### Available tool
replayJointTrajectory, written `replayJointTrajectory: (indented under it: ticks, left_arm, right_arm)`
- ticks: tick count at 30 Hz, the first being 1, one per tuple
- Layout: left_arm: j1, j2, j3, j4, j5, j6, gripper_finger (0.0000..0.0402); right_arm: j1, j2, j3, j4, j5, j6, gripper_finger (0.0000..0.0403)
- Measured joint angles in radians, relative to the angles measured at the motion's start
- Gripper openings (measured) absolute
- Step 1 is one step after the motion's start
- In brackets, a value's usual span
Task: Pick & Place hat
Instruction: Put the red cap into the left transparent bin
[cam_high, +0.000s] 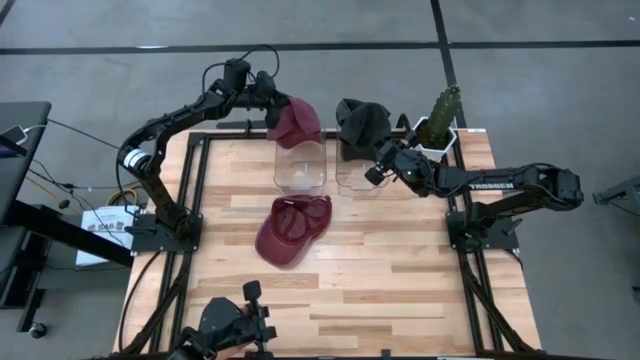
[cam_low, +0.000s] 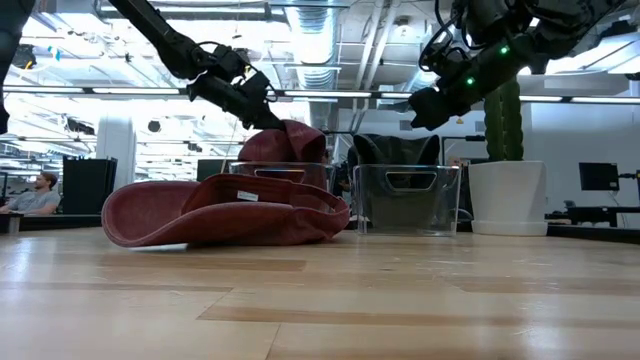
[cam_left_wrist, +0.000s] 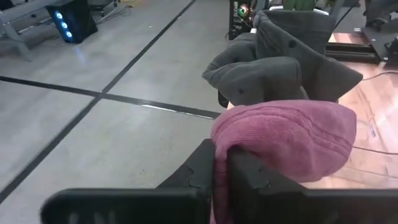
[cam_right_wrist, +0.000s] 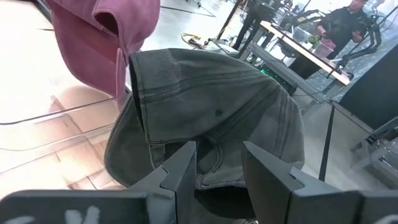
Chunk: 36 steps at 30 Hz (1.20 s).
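High view: a maroon hat (cam_high: 296, 121) is held over the left clear bin (cam_high: 301, 167) by the left gripper (cam_high: 272, 108); a second maroon hat (cam_high: 291, 229) lies on the bench (cam_high: 400, 270) in front of that bin. Left wrist view: fabric is pinched between clenched fingers (cam_left_wrist: 249, 177). Right wrist view: the right gripper (cam_right_wrist: 219, 163) is parted, released, in front of a grey hat (cam_right_wrist: 211, 112).

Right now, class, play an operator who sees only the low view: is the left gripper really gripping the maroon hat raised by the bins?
Observer: Yes; the left wrist view shows the left gripper pinching the raised maroon hat's fabric.
Operator: What lies under it?
Observer: From above, it hangs over the left clear bin's far edge.
Operator: And the other arm?
Observer: The right gripper is open, facing the grey hat, not pinching it.
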Motion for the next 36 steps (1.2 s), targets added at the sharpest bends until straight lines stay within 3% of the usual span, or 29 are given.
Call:
replayJointTrajectory:
  ticks: [4, 11, 14, 24, 36]
  left_arm:
    - [-0.011, 0.0, 0.0, 0.0, -0.04, 0.033, 0.0068]
    - [-0.025, 0.0, 0.0, 0.032, -0.252, 0.057, 0.0108]
    - [-0.024, 0.0, 0.0, 0.078, -0.304, 0.057, 0.0113]
    - [-0.057, 0.0, 0.0, 0.088, -0.34, 0.139, 0.0114]
    - [-0.152, 0.0, 0.0, 0.043, -0.673, 0.321, 0.0114]
  right_arm:
    - [0.0, 0.0, 0.0, 0.0, -0.029, 0.0, 0.0118]
    - [0.0, 0.0, 0.0, 0.001, -0.053, 0.0, 0.0118]
    - [0.0, 0.0, 0.0, 0.001, -0.053, 0.005, 0.0118]
    - [0.0, 0.0, 0.0, 0.0, -0.053, 0.026, 0.0118]
    - [0.002, 0.0, 0.0, -0.037, -0.056, 0.028, 0.0118]
